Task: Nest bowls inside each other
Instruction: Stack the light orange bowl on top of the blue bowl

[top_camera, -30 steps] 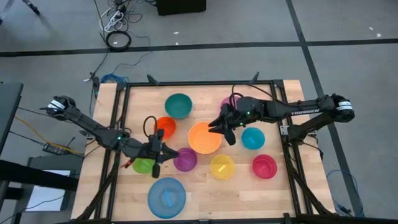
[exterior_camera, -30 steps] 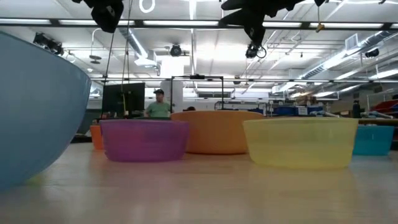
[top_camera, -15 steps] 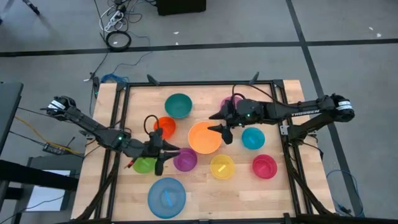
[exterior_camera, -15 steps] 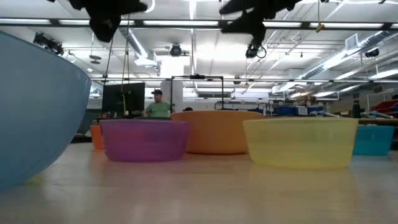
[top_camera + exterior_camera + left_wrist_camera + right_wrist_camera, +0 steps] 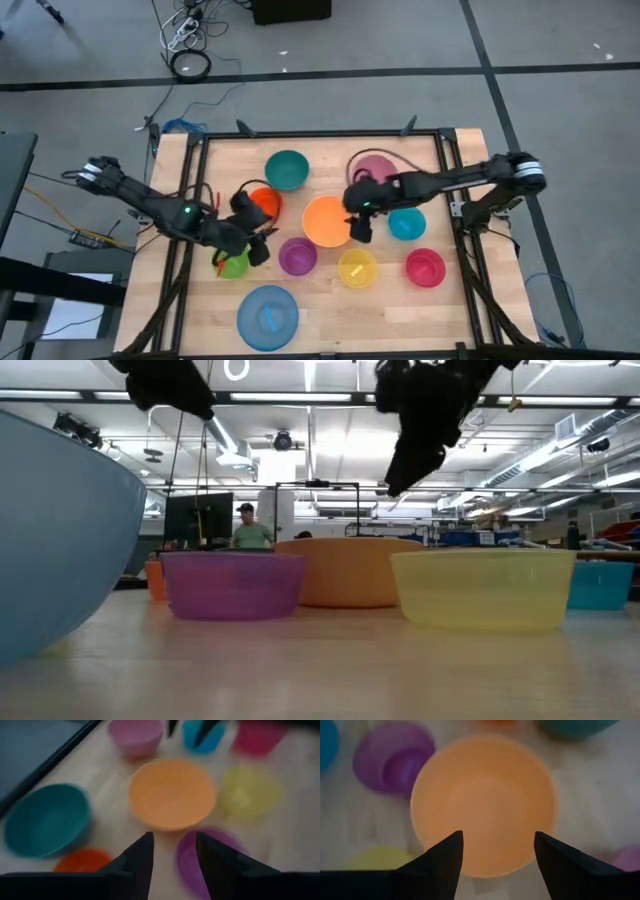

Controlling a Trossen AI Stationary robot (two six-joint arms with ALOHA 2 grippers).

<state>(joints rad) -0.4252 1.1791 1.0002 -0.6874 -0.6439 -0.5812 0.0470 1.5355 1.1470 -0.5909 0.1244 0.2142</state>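
Observation:
Several bowls stand apart and upright on their bases on the wooden table (image 5: pixel 215 160): teal (image 5: pixel 287 169), pink (image 5: pixel 378 166), red-orange (image 5: pixel 266 203), orange (image 5: pixel 326 220), cyan (image 5: pixel 408 223), green (image 5: pixel 232 266), purple (image 5: pixel 297 256), yellow (image 5: pixel 357 268), magenta-red (image 5: pixel 425 267), light blue (image 5: pixel 268 318). My left gripper (image 5: pixel 262 245) hangs open between the red-orange, green and purple bowls. Its fingers (image 5: pixel 145 857) point slantwise toward the orange bowl (image 5: pixel 172 794). My right gripper (image 5: pixel 358 228) is open above the orange bowl's right rim. It looks down into that bowl (image 5: pixel 482 802).
A black metal frame (image 5: pixel 190 200) borders the table on the left, right and far sides. Cables lie on the floor beyond the far edge. In the low view a person (image 5: pixel 250 532) stands far behind the table. Bare wood shows at the table's far left and near right.
My left gripper has tipped up from pointing down and opened. My right gripper has opened, sunk and moved toward the near edge, tipping downward over the orange bowl's right rim. No bowl has moved.

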